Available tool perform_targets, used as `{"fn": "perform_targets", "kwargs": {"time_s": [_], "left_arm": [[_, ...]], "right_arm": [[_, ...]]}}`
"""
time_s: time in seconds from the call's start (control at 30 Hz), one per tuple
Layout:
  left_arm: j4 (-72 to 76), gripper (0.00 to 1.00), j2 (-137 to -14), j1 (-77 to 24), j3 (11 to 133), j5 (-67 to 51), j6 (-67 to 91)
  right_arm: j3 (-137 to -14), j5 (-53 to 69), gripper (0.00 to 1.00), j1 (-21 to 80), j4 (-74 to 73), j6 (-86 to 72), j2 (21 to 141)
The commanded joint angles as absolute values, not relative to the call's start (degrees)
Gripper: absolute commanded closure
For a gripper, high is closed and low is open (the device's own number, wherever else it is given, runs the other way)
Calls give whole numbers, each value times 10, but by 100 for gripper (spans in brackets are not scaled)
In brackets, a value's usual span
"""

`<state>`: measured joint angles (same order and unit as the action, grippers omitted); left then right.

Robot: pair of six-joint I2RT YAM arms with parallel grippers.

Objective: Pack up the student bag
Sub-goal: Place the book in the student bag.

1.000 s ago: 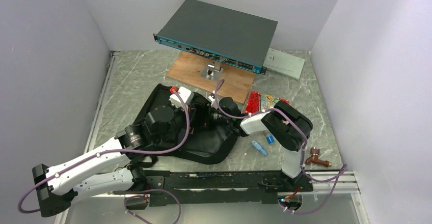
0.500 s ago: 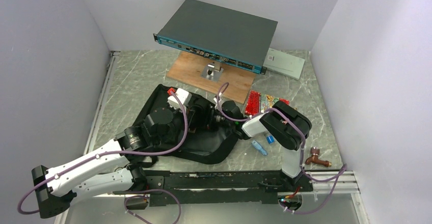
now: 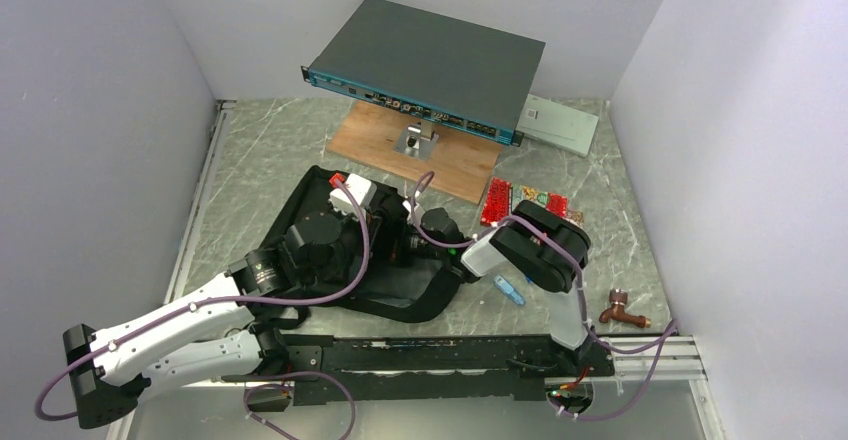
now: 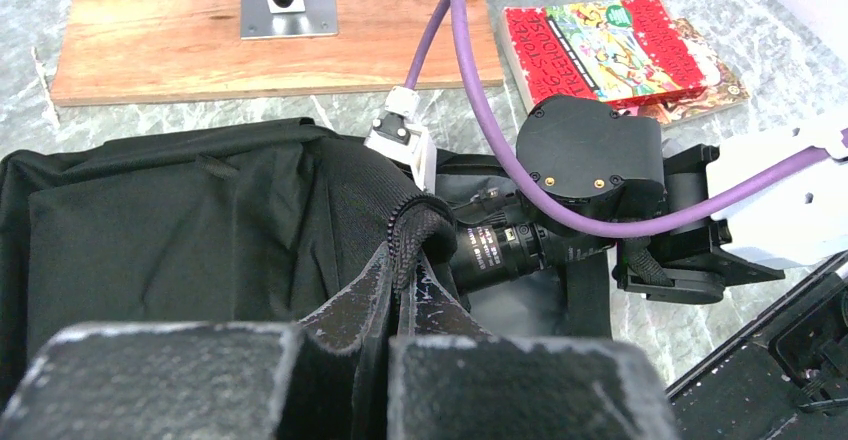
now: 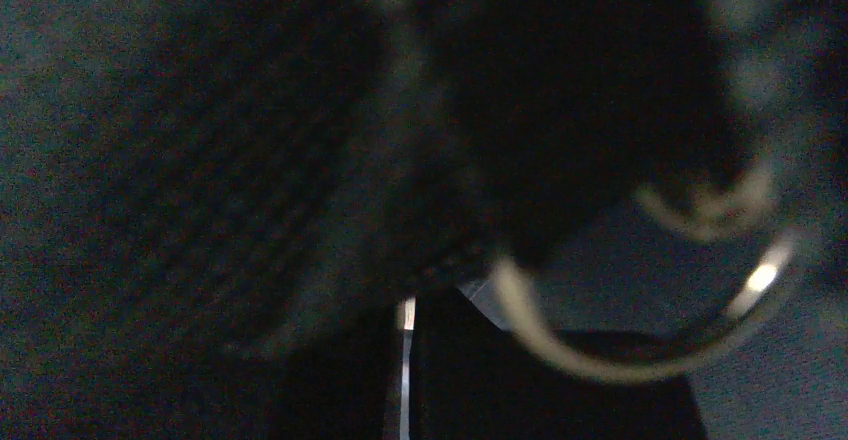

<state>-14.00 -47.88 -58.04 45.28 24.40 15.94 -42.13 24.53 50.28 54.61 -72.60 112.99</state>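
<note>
The student bag (image 3: pixel 300 205) lies black and slack mid-table, its fabric also filling the left of the left wrist view (image 4: pixel 150 230). My left gripper (image 4: pixel 405 260) is shut on the bag's zipper edge and holds it raised as a peak. In the top view that gripper (image 3: pixel 388 228) sits over the bag's opening. The right arm's wrist (image 4: pixel 590 150) reaches in under the lifted edge from the right. My right gripper (image 5: pixel 405 360) is inside the dark bag, shut, with only a thin slit of light between its fingers. A pale curved ring (image 5: pixel 640 355) shows blurred beside it.
A dark grey rack device with a teal front (image 3: pixel 425 60) stands on a wooden board (image 3: pixel 460 165) at the back. A grey box (image 3: pixel 560 123) is at the back right. Red books (image 3: pixel 497 200) lie right of the bag, small blue items (image 3: pixel 508 290) and a brass tap (image 3: pixel 625 312) nearer.
The right arm has pushed left, further into the bag. The left gripper still holds the zipper edge, after shifting slightly away from me at the start.
</note>
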Motion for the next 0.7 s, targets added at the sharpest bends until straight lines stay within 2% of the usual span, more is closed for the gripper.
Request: {"fn": "perform_targets", "kwargs": {"time_s": [0.0,0.03,0.07,0.2,0.3,0.5,0.57,0.67], "left_arm": [[-105,100,-476,-580,463,261,158],[-105,100,-475,-580,462,260,159],[-105,100,-473,-580,460,261,160],[-105,100,-468,-580,453,263,166],[-108,100,-465,-580,449,267,166],[-112,100,-460,-580,443,278,160],[-107,100,-460,-580,438,281,160],[-102,100,-462,-579,431,286,161]], "right_arm": [[-448,254,93,504,580,-732,1141],[-445,250,85,503,567,-724,1133],[-437,243,80,500,548,-713,1121],[-401,225,69,486,478,-658,1055],[-369,214,56,481,408,-610,996],[-341,152,23,482,186,-474,829],[-332,144,19,481,144,-451,778],[-323,118,19,482,75,-421,691]]}}
